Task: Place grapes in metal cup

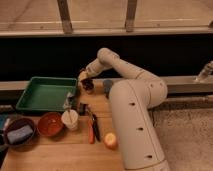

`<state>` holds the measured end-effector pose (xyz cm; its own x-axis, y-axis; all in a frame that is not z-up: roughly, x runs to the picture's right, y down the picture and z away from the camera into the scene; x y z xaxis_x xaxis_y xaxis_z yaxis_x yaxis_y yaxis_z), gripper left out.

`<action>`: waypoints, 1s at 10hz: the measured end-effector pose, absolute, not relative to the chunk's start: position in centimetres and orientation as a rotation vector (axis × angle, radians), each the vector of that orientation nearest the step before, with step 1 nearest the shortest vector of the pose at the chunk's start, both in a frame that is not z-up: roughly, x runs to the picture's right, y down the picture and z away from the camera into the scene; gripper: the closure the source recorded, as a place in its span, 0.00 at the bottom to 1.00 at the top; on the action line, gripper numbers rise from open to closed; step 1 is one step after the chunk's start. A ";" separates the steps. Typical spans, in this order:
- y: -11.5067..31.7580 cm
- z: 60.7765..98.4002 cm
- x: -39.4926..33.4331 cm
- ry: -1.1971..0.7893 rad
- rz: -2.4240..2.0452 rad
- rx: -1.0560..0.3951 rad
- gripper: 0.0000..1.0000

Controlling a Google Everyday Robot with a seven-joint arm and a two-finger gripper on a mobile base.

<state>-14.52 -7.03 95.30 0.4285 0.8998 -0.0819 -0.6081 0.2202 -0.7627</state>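
The grapes (88, 85), a small dark bunch, hang from my shut gripper at the mouth of the metal cup, just right of the green tray's far corner. My gripper (84, 78) is right above them, at their upper left, holding them. The metal cup (68, 101) stands right under the grapes. My arm reaches to the grapes from the right.
A green tray (30, 102) lies at the left. A white cup (70, 119), a red-orange bowl (50, 124) and a dark bowl with a blue sponge (21, 133) stand in front. A red-and-black tool (93, 131), an apple (110, 141) and a grey-blue object (107, 86) lie near my body.
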 end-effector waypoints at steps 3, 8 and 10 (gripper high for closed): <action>-6.8 96.3 -15.6 -0.453 1.087 -0.835 1.00; -6.6 97.8 -15.1 -0.461 1.094 -0.825 0.58; -7.1 98.7 -14.6 -0.450 1.087 -0.808 0.35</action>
<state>-14.58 -7.13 98.68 0.4178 0.9067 -0.0578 -0.6011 0.2281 -0.7659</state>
